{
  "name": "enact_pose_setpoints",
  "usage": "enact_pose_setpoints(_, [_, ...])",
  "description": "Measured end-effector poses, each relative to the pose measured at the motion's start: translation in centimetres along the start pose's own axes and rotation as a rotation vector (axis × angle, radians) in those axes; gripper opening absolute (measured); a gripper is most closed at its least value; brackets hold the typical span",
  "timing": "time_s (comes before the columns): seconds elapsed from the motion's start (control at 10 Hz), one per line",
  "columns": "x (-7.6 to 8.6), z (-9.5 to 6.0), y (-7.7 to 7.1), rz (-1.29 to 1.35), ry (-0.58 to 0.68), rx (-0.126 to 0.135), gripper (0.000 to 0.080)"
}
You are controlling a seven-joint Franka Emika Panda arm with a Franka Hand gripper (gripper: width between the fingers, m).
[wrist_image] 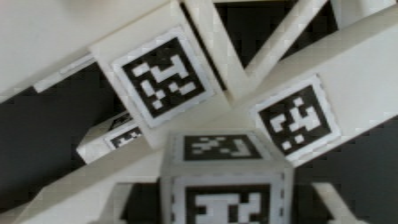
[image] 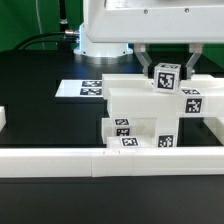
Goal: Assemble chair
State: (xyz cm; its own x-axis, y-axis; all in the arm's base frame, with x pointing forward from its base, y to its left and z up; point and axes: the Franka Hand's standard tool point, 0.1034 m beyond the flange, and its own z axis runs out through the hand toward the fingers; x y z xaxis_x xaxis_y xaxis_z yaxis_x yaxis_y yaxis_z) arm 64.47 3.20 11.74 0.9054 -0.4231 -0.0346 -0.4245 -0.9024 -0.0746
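The chair [image: 140, 108] is a cluster of glossy white blocky parts with square tags, standing mid-table just behind the front rail. A short white post [image: 165, 75] with a tag on its face rises at the cluster's top, towards the exterior view's right. My gripper [image: 167, 62] comes down from above and straddles this post, one finger on each side, with each finger's dark pad up against the post. In the wrist view the post [wrist_image: 222, 185] sits between the fingers [wrist_image: 128, 200], with tagged chair frames [wrist_image: 169, 75] beyond it.
The marker board [image: 85, 88] lies flat behind the chair on the exterior view's left. A long low white border rail [image: 90, 158] runs along the front, with another rail piece [image: 3, 120] at the left edge. The robot base [image: 100, 40] stands behind.
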Motion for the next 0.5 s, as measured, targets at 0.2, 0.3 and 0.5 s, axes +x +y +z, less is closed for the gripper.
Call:
enact_pose_setpoints(0.2, [-0.17,-0.01,-0.32,0.226,0.013,0.006,0.0284])
enact_pose_setpoints(0.3, [-0.56,0.02,-0.6,0.362,0.028,0.013,0.0284])
enact_pose_setpoints(0.5, [-0.68,0.06,-0.7,0.577,0.038,0.026,0.0284])
